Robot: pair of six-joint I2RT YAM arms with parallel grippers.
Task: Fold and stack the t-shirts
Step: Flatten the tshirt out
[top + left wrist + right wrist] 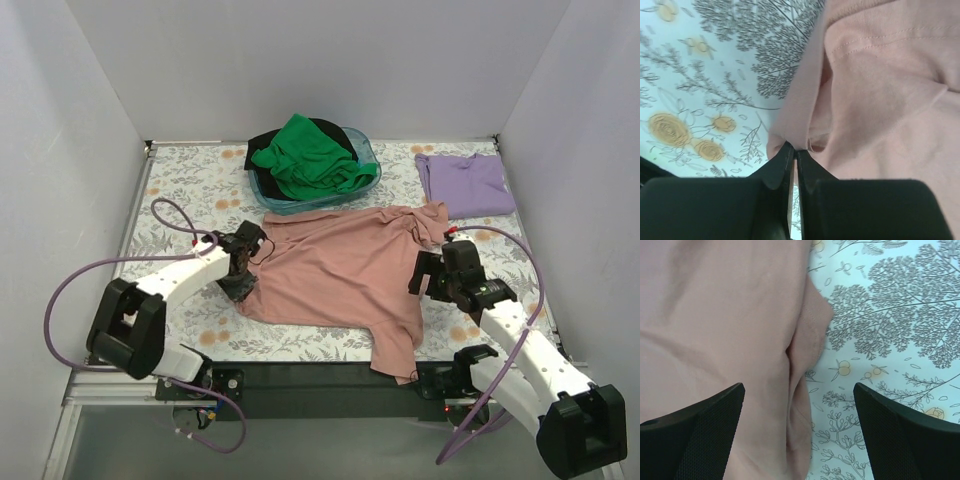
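At the pink t-shirt [335, 275], left hand [792, 150] clamped on it, right hand [799, 387] apart

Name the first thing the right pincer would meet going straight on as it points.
Probably the pink t-shirt, whose edge lies straight ahead of the open right pincer; depth is unclear.

Pink t-shirt [340, 275] is matt cloth; bin [373, 162] seems glossy plastic.

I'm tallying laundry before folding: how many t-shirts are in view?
4. A pink one spread mid-table, a lavender one folded at the far right, and a green one heaped over a black one in the blue bin; more may be hidden underneath.
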